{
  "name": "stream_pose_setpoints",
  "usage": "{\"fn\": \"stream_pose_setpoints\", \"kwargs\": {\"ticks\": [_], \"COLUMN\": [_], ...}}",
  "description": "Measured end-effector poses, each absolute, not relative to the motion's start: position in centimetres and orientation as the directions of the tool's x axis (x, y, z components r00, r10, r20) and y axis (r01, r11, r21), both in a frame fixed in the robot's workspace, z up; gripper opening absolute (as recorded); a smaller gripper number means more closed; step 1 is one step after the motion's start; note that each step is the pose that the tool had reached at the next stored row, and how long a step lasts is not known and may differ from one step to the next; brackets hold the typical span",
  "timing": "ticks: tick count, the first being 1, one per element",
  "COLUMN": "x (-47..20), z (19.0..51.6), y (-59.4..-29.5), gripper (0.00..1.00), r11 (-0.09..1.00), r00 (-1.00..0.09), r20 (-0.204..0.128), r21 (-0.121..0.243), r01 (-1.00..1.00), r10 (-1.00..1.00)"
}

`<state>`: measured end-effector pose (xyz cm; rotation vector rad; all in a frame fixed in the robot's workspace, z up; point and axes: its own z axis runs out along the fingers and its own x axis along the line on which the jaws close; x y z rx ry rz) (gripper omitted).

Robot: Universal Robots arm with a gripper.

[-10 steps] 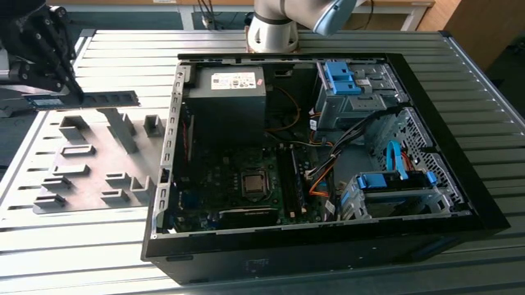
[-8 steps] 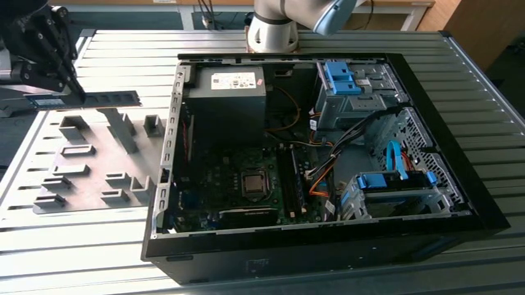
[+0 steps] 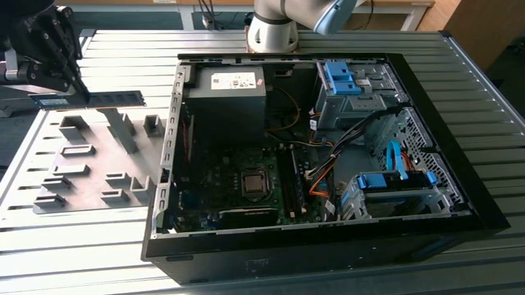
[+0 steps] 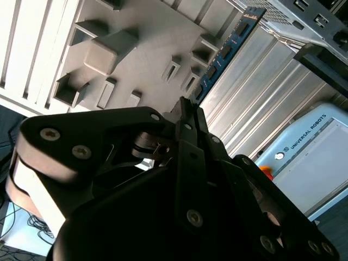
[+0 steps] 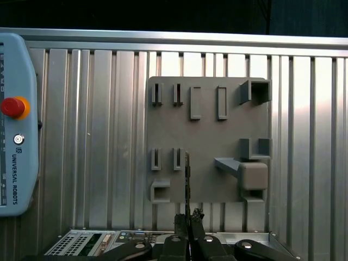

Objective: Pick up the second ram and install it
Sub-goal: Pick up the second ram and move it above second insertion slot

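Note:
The second ram is a long dark strip with a pale label, held level in the air above the grey holder plate at the exterior view's left. My gripper is shut on it near its middle. In the second wrist view the strip runs away from the fingertips over the plate. In the first wrist view it shows edge-on above the gripper, with the plate behind. The open computer case lies to the exterior view's right, its memory slots beside the processor socket.
The holder plate carries several raised grey blocks and slots. A teach pendant with a red button lies on the ribbed metal table. Inside the case are a power supply, blue drive cages and cables. The arm's base stands behind the case.

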<state>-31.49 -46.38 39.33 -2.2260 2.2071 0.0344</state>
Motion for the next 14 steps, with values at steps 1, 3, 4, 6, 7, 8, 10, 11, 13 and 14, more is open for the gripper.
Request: {"fn": "stream_pose_setpoints", "kwargs": {"ticks": [1, 3, 4, 6, 7, 8, 10, 11, 13, 14], "x": [-31.48, -31.47, -31.47, -31.45, -31.45, -31.44, -31.36, -31.29, -31.04, -30.92], "z": [39.32, 39.32, 39.33, 39.32, 39.32, 39.33, 39.33, 39.33, 39.33, 39.32], "y": [-46.38, -46.38, -46.38, -46.38, -46.38, -46.38, -46.38, -46.38, -46.38, -46.38], "gripper": [0.14, 0.14, 0.14, 0.14, 0.14, 0.14, 0.14, 0.14, 0.14, 0.14], "r11": [-0.009, -0.009, -0.009, -0.009, -0.009, -0.009, -0.009, -0.009, -0.009, -0.009], "r00": [0.008, 0.008, 0.008, 0.008, 0.008, 0.008, 0.009, 0.009, 0.008, 0.008], "r20": [-0.020, -0.020, -0.020, -0.020, -0.020, -0.020, -0.020, -0.020, -0.020, -0.020], "r21": [0.011, 0.011, 0.011, 0.011, 0.011, 0.011, 0.011, 0.011, 0.011, 0.011], "r01": [-1.000, -1.000, -1.000, -1.000, -1.000, -1.000, -1.000, -1.000, -1.000, -1.000], "r10": [-1.000, -1.000, -1.000, -1.000, -1.000, -1.000, -1.000, -1.000, -1.000, -1.000]}}
